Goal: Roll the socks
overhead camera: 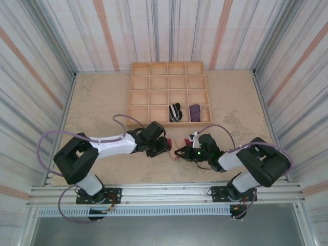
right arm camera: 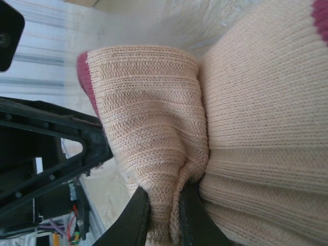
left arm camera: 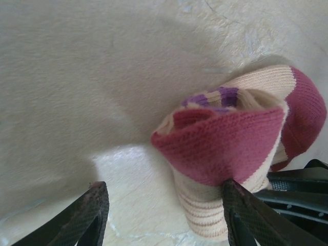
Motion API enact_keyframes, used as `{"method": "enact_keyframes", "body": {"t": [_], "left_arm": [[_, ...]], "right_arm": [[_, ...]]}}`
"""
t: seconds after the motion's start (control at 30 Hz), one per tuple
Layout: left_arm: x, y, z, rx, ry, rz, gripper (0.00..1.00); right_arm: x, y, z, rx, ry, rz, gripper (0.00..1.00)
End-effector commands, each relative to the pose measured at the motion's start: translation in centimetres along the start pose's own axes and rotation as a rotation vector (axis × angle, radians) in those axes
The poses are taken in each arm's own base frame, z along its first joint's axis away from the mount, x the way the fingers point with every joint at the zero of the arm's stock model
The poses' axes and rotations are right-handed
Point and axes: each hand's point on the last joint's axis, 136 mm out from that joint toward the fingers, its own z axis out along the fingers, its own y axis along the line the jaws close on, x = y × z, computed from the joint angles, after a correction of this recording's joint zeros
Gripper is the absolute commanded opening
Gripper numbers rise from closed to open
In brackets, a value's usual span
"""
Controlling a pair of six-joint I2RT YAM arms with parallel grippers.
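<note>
Robot lab test cell: a staged tabletop rig inside a boxed enclosure.
Two black-and-white robot arms, left arm [overhead camera: 113, 147] and right arm [overhead camera: 264, 165], bolted side by side to a silver aluminium rail [overhead camera: 164, 192] at the near edge of a beige stone-look tabletop [overhead camera: 102, 102]. Loose purple cables [overhead camera: 119, 116] loop off the arms, and a slotted grey duct strip [overhead camera: 154, 211] sits below the rail. Striped white, grey and orange panel walls [overhead camera: 164, 31] close the table on three sides. A shallow light-wood tray with a grid of square compartments [overhead camera: 168, 63] sits at the far side. A rolled black-and-white striped sock [overhead camera: 176, 112] and a rolled purple sock [overhead camera: 195, 111] sit in adjoining near-row compartments, like test props.
</note>
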Motion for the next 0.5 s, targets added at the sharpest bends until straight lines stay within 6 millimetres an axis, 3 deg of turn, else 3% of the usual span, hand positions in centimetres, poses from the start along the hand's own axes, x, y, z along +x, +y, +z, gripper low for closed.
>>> {"method": "enact_keyframes", "body": {"t": [0.0, 0.23, 0.47], "left_arm": [[-0.9, -1.7, 0.5, 0.025, -0.035, 0.038, 0.60], [-1.2, -1.9, 1.9, 0.011, -0.028, 0.036, 0.52], [-1.0, -1.3, 3.1, -0.036, 0.001, 0.013, 0.24]], "right_arm": [[4.1, -6.0, -0.8, 0.190, 0.119, 0.196, 0.00], [4.0, -6.6, -0.6, 0.151, 0.117, 0.261, 0.00], [3.7, -6.2, -0.3, 0.129, 0.119, 0.258, 0.03]]}}
